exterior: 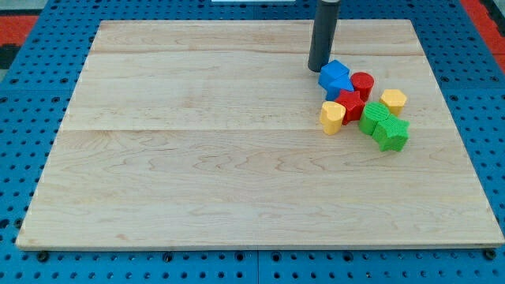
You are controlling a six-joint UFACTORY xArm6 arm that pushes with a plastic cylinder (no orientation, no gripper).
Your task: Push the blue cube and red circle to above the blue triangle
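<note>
On the wooden desk (197,158), our tip (319,69) sits at ten o'clock of the blue plastic cube (334,75), touching it; the red plastic circle (362,83) adjoins at four o'clock. No gripper is fitted.

A red star block (350,103), two yellow blocks (332,117) (393,99) and two green blocks (372,117) (391,133) cluster on the wooden board (197,173).
</note>
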